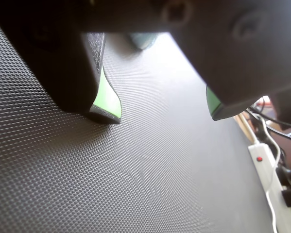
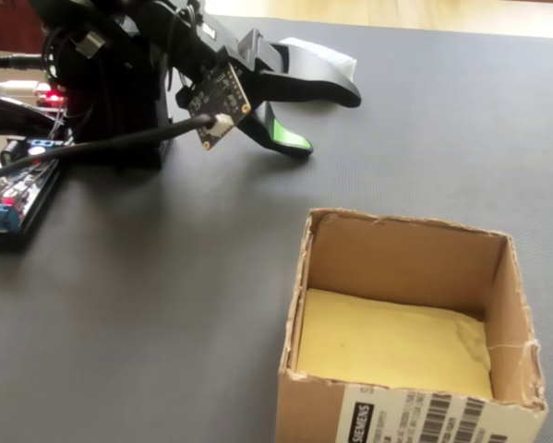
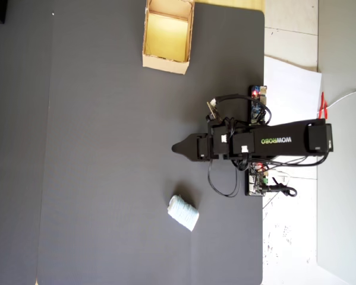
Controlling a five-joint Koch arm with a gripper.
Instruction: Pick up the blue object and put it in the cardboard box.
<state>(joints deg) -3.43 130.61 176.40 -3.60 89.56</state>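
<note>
Cardboard box nearest; end effector open, blue object beside

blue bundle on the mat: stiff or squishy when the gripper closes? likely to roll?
The blue object looks like a soft ribbed bundle, so it probably compresses rather than resists. It appears small and likely light. Its rounded, cylinder-like shape on the textured mat suggests it could roll.

bright daylight, glare across the mat (wrist view's near jaws blurred).
</note>
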